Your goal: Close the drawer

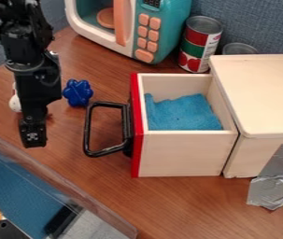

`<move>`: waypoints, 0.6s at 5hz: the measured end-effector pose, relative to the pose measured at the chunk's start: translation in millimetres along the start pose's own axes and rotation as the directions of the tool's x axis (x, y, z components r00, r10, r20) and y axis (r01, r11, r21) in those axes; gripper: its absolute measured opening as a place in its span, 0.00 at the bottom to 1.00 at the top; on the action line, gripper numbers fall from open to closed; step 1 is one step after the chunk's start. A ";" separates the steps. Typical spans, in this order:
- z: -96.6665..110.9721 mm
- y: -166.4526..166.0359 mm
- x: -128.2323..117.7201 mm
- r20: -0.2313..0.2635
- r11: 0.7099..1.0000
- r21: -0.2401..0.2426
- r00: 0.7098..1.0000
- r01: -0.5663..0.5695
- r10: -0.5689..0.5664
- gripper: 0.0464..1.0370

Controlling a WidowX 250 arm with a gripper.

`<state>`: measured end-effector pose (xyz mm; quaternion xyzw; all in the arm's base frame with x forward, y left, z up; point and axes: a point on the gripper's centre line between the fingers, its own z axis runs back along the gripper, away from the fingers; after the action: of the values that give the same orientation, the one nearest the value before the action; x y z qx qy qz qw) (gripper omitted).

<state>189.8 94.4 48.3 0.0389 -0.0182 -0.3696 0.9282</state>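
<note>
One drawer (pixel 180 154) open, one cloth (pixel 184 113) inside; one hand (pixel 33 139), cannot tell if apart.

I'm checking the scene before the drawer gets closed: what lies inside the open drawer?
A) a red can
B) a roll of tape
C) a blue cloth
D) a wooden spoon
C: a blue cloth lies in the open drawer, behind its red front.

A wooden drawer (pixel 182 151) with a red front (pixel 137 154) and black handle (pixel 87 130) stands open from its box (pixel 262 93), a blue cloth (pixel 184 113) inside. The black gripper (pixel 33 140) hangs left of the handle, apart from it. Behind are a toy microwave (pixel 158 11) and a red-and-green can (pixel 199 44).
</note>
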 end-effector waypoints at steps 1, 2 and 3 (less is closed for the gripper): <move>-3.4 -7.4 3.3 0.016 1.000 -0.017 1.000 0.021 -0.021 0.97; -3.7 -11.4 11.5 0.033 0.999 -0.028 0.999 0.035 -0.034 0.97; -8.1 -12.7 21.2 0.028 0.999 -0.034 0.999 0.025 -0.024 0.97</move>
<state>197.0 71.1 39.2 0.0179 -0.0242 -0.3817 0.9238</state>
